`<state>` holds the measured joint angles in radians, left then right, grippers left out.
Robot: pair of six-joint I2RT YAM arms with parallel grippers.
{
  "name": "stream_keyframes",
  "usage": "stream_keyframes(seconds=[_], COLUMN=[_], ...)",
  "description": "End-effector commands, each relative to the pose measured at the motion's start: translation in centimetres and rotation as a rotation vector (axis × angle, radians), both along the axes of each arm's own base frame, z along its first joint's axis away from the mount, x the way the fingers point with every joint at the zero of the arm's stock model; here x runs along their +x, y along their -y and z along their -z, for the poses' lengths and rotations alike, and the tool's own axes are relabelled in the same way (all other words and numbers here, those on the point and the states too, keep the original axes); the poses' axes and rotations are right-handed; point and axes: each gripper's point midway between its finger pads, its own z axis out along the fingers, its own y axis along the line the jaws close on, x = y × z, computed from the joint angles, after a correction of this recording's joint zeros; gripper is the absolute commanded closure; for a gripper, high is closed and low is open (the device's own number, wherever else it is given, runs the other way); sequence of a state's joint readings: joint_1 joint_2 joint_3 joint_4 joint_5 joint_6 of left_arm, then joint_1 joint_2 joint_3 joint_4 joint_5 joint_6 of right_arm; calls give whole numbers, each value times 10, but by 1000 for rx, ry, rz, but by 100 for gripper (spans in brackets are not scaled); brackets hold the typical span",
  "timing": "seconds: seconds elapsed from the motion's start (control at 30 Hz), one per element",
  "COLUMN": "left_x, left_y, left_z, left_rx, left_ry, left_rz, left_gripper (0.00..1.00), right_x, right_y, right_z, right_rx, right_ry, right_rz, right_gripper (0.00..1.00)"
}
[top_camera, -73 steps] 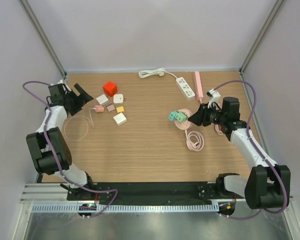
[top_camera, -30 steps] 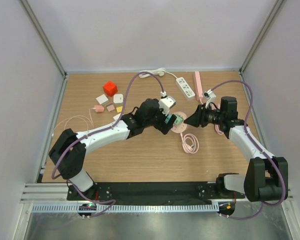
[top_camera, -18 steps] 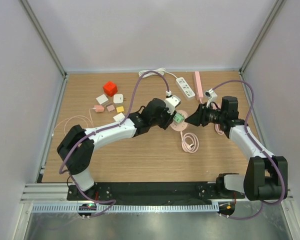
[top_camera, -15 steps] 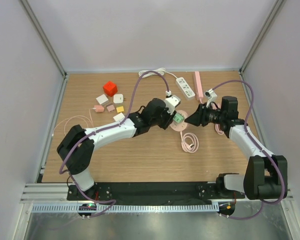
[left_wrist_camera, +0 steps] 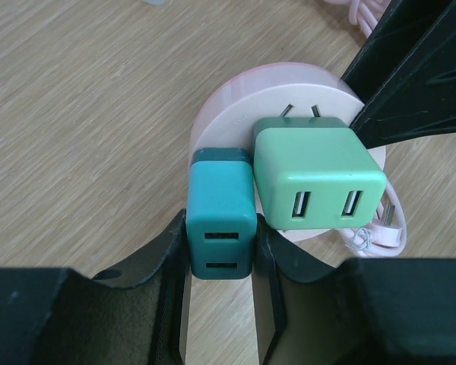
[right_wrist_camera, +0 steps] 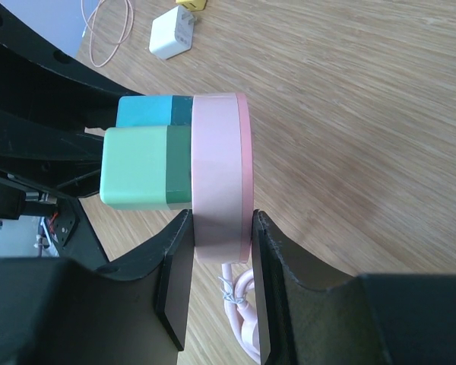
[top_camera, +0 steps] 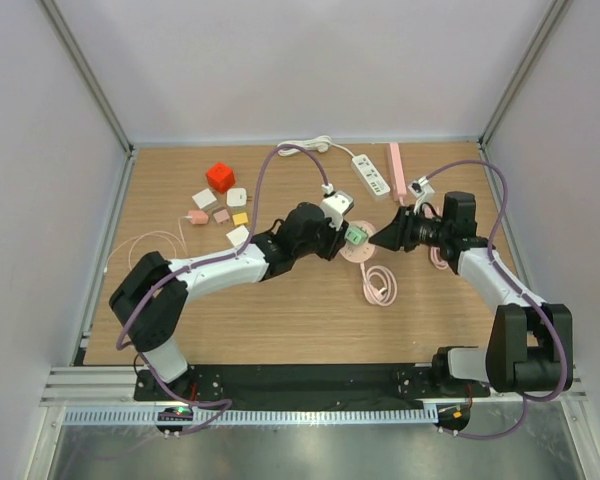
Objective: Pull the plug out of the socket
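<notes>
Top view: left hand (top_camera: 342, 238) has come over from the far-left corner of the desk (top_camera: 280, 320) to just right of its middle, where it meets right hand (top_camera: 380, 240) at the round pink socket (top_camera: 361, 254). The socket is held above the desk. Pink cable (top_camera: 380, 286) is coiled just nearside of it, and the right arm has barely changed. Left wrist view: fingers (left_wrist_camera: 171, 262) are pinched narrow on the teal plug (left_wrist_camera: 220, 217), one each side; a second ago this hand was wide. The teal plug sits in the socket face, the green plug (left_wrist_camera: 317, 173) touching beside it with two slots showing. Right wrist view: right fingers (right_wrist_camera: 178, 266) clamp the socket rim as before, both plugs sticking out toward the left arm.
</notes>
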<state>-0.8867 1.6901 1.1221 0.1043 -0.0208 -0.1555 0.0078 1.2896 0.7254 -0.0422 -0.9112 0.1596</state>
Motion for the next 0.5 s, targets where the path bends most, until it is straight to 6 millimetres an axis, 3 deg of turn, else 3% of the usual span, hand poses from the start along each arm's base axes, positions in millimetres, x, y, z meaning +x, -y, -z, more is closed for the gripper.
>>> stream_keyframes(seconds=[0.0,0.13,0.27,0.4,0.43,0.47], left_x=[1,0,1,0,0,1], left_y=[25,29,30,31,31,31], left_z=[-57,-59,-62,-62,-62,-66], left_rx=[-204,-235,-252,-261,-266,-279], left_ry=[84,81,83,82,81,87], left_rz=[47,56,50,56,54,51], left_gripper=[65,58,58,83,100,100], right_x=[1,0,0,0,0,0], right_y=[-13,-14,-15,-15,-16,-16], right_z=[-31,-31,-31,-31,-31,-31], right_rx=[85,94,104,112,114,115], right_ry=[71,66,60,51,49,47], right_rz=[-81,-86,-91,-93,-93,-94], right_gripper=[99,99,99,99,99,99])
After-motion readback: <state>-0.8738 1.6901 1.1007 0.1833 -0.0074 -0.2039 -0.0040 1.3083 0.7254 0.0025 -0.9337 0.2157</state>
